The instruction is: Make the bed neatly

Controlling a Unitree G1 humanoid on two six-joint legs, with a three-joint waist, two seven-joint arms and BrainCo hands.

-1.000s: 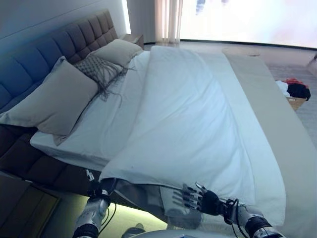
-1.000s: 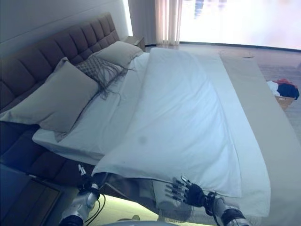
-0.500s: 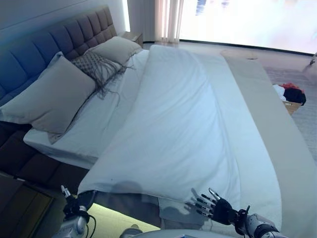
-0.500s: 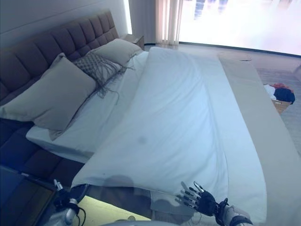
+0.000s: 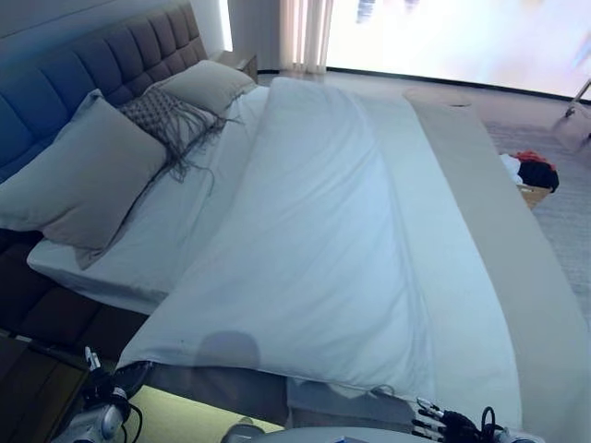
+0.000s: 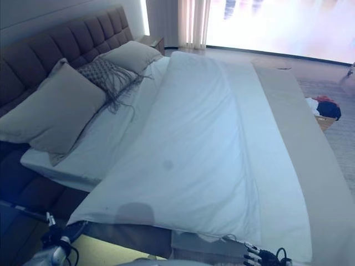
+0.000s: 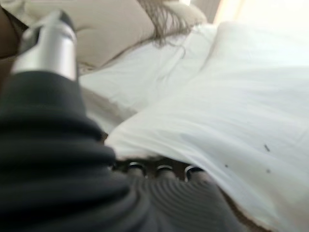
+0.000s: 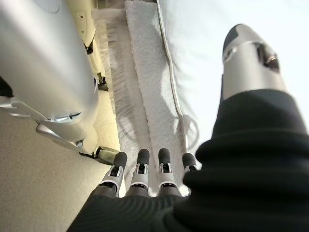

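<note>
Both arms have dropped back since a second ago: the duvet [image 5: 314,240] corner that hung at the left hand then now lies spread wider over the near edge of the bed [image 5: 480,231], and the right hand has slid down off the cover to the bottom of the picture. Starting at the left, the padded headboard [image 5: 83,69] runs up the side, and against it sit three pillows: one big plain pillow [image 5: 78,180] nearest, one fringed woven cushion [image 5: 166,115] in the middle, one plain pillow [image 5: 208,85] farthest along. The left hand [image 5: 97,406] sits low by the bed's near left corner, just below the duvet's corner; in its wrist view the fingers [image 7: 164,170] go under the cloth's edge and are hidden, so whether they clutch it I cannot tell. The white duvet lies lengthwise down the middle of the bed, with bare sheet on the pillow side and a beige strip of bed along the right side. The right hand [image 6: 260,256] hangs below the duvet's lower right edge, fingers [image 8: 140,166] straight and relaxed, holding nothing, over a pale throw hanging down the side of the bed. Far right, on the floor, stands one basket [image 5: 534,189] with dark and red clothes in it, close beside the bed.
</note>
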